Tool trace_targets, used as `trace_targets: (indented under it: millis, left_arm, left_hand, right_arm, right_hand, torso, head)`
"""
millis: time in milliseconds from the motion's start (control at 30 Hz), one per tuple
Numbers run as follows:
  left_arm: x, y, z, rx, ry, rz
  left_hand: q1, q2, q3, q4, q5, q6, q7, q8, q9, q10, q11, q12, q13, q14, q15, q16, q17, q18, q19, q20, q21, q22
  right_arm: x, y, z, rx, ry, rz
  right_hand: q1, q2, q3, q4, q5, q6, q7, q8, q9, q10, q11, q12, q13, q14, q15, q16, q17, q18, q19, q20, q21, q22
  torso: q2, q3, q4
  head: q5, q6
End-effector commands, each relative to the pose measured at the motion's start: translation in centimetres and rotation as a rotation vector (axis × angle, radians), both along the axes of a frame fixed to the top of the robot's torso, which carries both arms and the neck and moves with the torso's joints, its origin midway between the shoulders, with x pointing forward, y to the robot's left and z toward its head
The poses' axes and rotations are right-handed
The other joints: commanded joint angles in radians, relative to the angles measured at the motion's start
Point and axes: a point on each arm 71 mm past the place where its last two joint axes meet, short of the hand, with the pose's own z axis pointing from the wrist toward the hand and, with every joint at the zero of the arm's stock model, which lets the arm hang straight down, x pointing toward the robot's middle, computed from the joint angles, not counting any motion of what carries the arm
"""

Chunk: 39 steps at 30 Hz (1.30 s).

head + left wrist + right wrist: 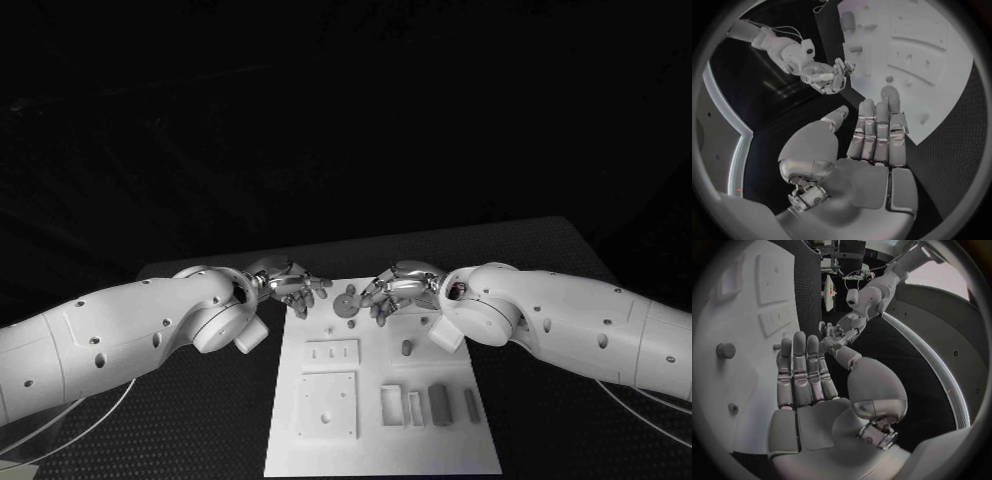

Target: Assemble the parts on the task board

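Note:
The white task board [433, 440] lies lengthwise in the middle of the table. Both hands hover over its far end, facing each other. My left hand [293, 285] has straight fingers and an empty palm [873, 165]. My right hand [389, 291] is the same, fingers apart and nothing in the palm [811, 415]. A round grey part [348, 303] sits on the board between the two hands. A small peg [407, 347] stands further down the board. Several oblong parts [440, 404] lie in a row near the board's near right.
Two raised white plates [327, 405] sit on the board's left half, the smaller one [332, 353] with slots. Black table [173, 440] surrounds the board on both sides. Each forearm lies low beside the board's far half.

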Motion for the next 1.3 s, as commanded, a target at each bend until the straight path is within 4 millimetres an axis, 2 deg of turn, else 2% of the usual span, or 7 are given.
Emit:
trace_targets:
  millis: [33,167,367,700,800,933,1300]
  left_arm:
    - [-0.8,-0.8,-0.6,-0.064,0.2,-0.129]
    - [-1.0,-1.1,-0.6,-0.075,0.212,-0.192]
    - [-1.4,-2.0,-0.3,-0.112,0.181,-0.279]
    - [-1.6,-2.5,0.2,-0.13,0.127,-0.331]
    - [-1.7,-2.6,0.1,-0.112,0.12,-0.345]
    - [-1.7,-2.6,0.1,-0.092,0.107,-0.355]
    - [-1.9,-2.7,0.1,-0.056,0.086,-0.382]
  left_hand:
    - [-0.001,0.005,-0.015,-0.008,-0.044,0.004,-0.003,0.005,0.004,0.024,-0.005,0.004,0.0,0.022,-0.009,0.005,0.001,0.005,0.024,-0.009,0.002,0.0]
    - [-0.034,-0.022,-0.044,0.029,-0.076,-0.007,-0.01,-0.001,0.002,0.078,-0.016,0.039,0.017,0.075,-0.038,0.035,0.016,0.012,0.08,-0.03,0.021,0.009]
    - [-0.029,0.001,-0.091,0.108,-0.075,0.006,-0.024,0.013,0.023,0.083,-0.03,0.103,0.062,0.087,-0.071,0.086,0.047,0.005,0.105,-0.061,0.045,0.053]
    - [0.154,-0.011,-0.26,0.345,-0.105,-0.079,-0.025,0.053,0.107,0.039,-0.031,0.144,0.103,0.06,-0.083,0.113,0.062,-0.02,0.09,-0.088,0.069,0.062]
    - [0.137,-0.043,-0.293,0.348,-0.106,-0.102,-0.019,0.048,0.108,0.034,-0.025,0.142,0.104,0.056,-0.081,0.112,0.061,-0.023,0.086,-0.085,0.068,0.06]
    - [0.168,-0.023,-0.391,0.346,-0.106,-0.12,-0.017,0.051,0.113,0.031,-0.024,0.142,0.107,0.053,-0.081,0.115,0.061,-0.018,0.085,-0.085,0.072,0.06]
    - [0.313,-0.004,-0.462,0.345,-0.105,-0.107,-0.021,0.064,0.112,0.035,-0.027,0.142,0.111,0.056,-0.08,0.118,0.059,-0.019,0.091,-0.083,0.078,0.06]
  right_arm:
    - [-0.5,0.8,0.1,0.017,0.001,0.099]
    - [-0.7,1.0,0.0,0.02,0.01,0.122]
    - [-1.0,1.4,0.0,0.025,0.026,0.159]
    - [-1.2,1.7,0.0,0.025,0.046,0.183]
    - [-1.2,1.7,-0.1,0.031,0.053,0.181]
    - [-1.3,1.8,0.0,0.04,0.063,0.184]
    - [-1.4,1.9,0.0,0.052,0.076,0.189]
  right_hand:
    - [0.002,0.013,0.007,0.0,0.003,0.006,-0.002,0.005,0.002,0.007,0.002,0.004,0.001,0.006,-0.002,0.005,0.001,0.014,0.009,-0.001,0.002,0.002]
    - [0.002,0.014,0.007,0.0,0.003,0.006,-0.002,0.005,0.002,0.007,0.002,0.004,0.001,0.006,-0.002,0.005,0.002,0.014,0.008,-0.001,0.002,0.002]
    - [0.002,0.015,0.008,0.0,0.003,0.006,-0.002,0.005,0.002,0.008,0.002,0.004,0.001,0.006,-0.002,0.005,0.002,0.014,0.008,-0.001,0.001,0.002]
    - [0.002,0.016,0.007,0.0,0.003,0.006,-0.002,0.005,0.003,0.008,0.002,0.004,0.002,0.006,-0.002,0.005,0.004,0.014,0.008,-0.001,0.001,0.003]
    - [0.001,0.017,0.007,0.0,0.003,0.006,-0.002,0.005,0.003,0.008,0.002,0.003,0.002,0.006,-0.002,0.004,0.004,0.014,0.008,-0.001,0.001,0.003]
    - [0.001,0.017,0.007,0.0,0.003,0.006,-0.002,0.005,0.003,0.008,0.002,0.003,0.002,0.006,-0.002,0.004,0.005,0.014,0.008,-0.001,0.001,0.003]
    - [0.001,0.018,0.007,0.0,0.002,0.006,-0.002,0.005,0.004,0.008,0.002,0.003,0.002,0.006,-0.002,0.004,0.006,0.014,0.008,-0.001,0.001,0.003]
  torso:
    - [0.001,0.0001,-0.0009]
    - [0.0,0.0004,-0.0014]
    - [0.001,0.0,-0.0007]
    - [0.001,-0.0015,-0.0009]
    - [0.001,-0.0015,-0.0005]
    - [0.001,-0.0014,0.0]
    - [0.001,-0.0011,-0.0008]
  head:
    - [0.002,-0.002]
    - [0.003,-0.003]
    - [0.003,-0.008]
    - [0.005,-0.01]
    - [0.004,-0.011]
    - [0.004,-0.012]
    - [0.004,-0.015]
